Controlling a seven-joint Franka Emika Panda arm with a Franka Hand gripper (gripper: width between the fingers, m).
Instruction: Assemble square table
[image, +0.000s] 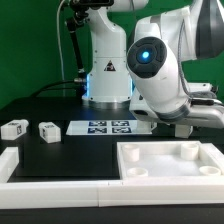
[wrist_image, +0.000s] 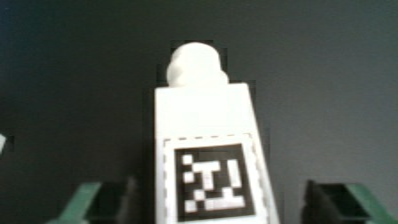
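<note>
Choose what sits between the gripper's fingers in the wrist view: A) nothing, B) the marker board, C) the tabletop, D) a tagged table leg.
D: a white leg with a black-and-white tag lies between the open gripper fingers, a gap on each side.

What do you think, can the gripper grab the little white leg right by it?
Probably yes. The leg lies right between the gripper's open fingers, with a gap on each side and nothing else in the way.

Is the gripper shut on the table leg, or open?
Open. The wrist view shows dark gaps between the table leg and both fingers of the gripper.
</note>
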